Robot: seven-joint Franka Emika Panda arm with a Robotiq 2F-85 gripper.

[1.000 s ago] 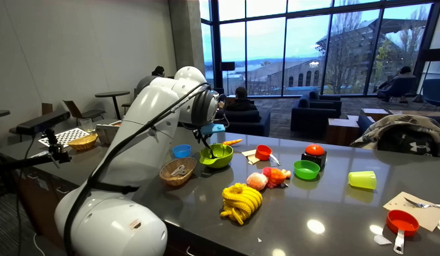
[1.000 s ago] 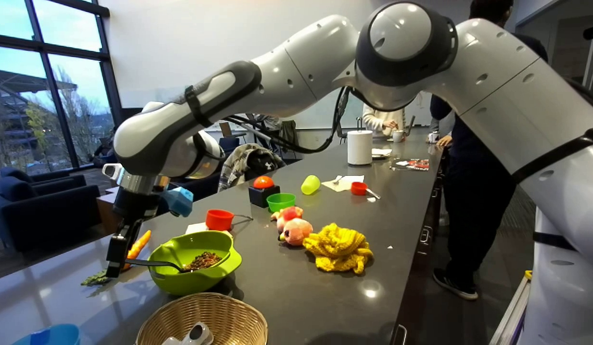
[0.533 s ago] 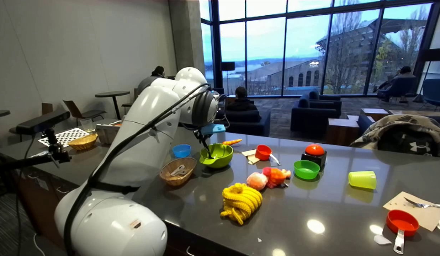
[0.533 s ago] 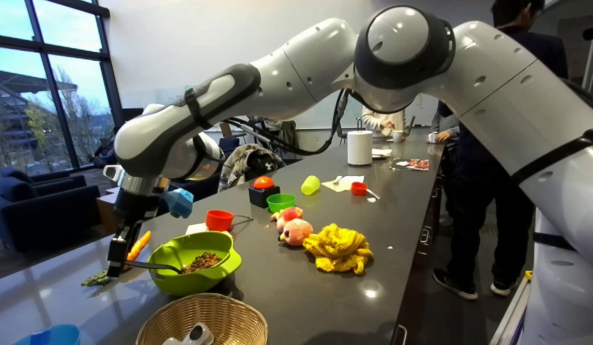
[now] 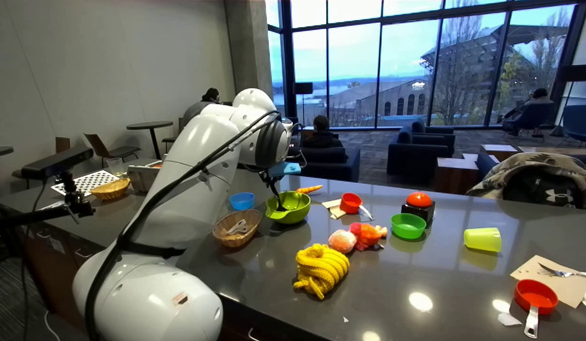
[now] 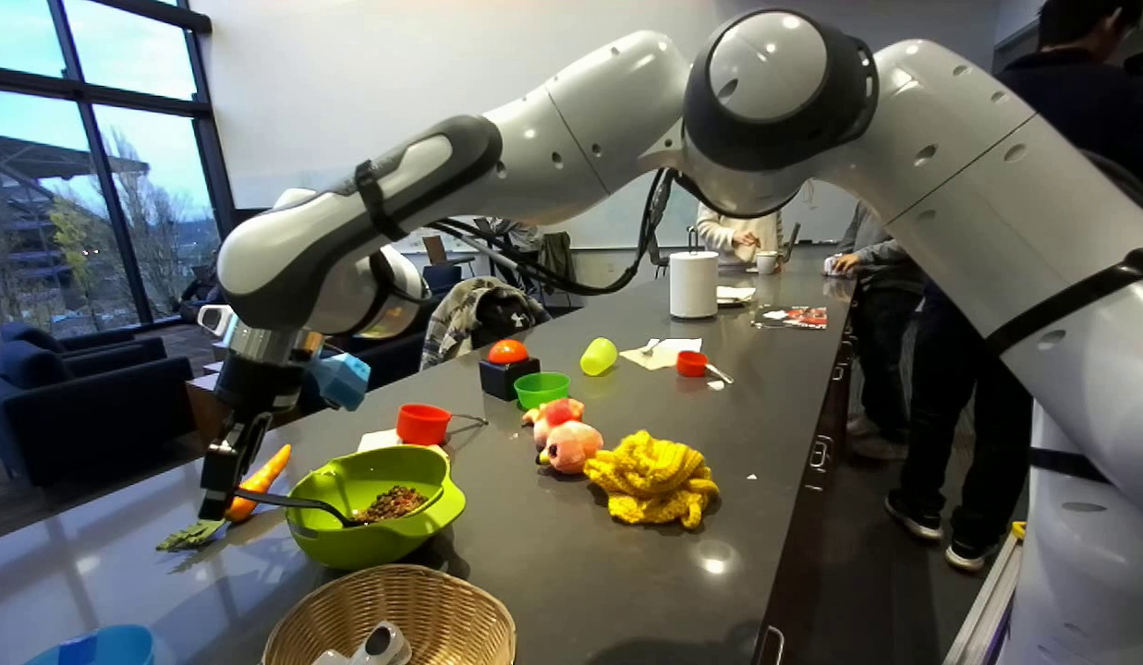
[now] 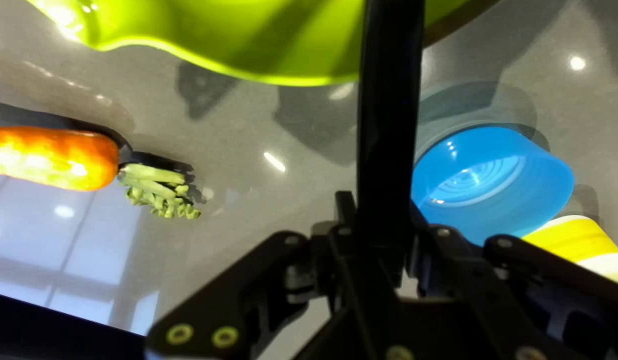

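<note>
The claw (image 6: 217, 503) is closed tight around the handle of a slim, curved black utensil (image 6: 297, 501). The utensil slopes over the rim of a glossy lime-green plastic bowl (image 6: 349, 549), its tip at a heap of loose brown bits (image 6: 395, 503) inside. On the grey worktop (image 6: 617, 577), an orange carrot with a leafy green top (image 6: 260, 483) lies beside the bowl; near the bowl sit an oval wicker basket (image 6: 460, 607), a round blue plastic cup (image 7: 508, 210) and a red metal-handled measuring cup (image 6: 423, 425).
</note>
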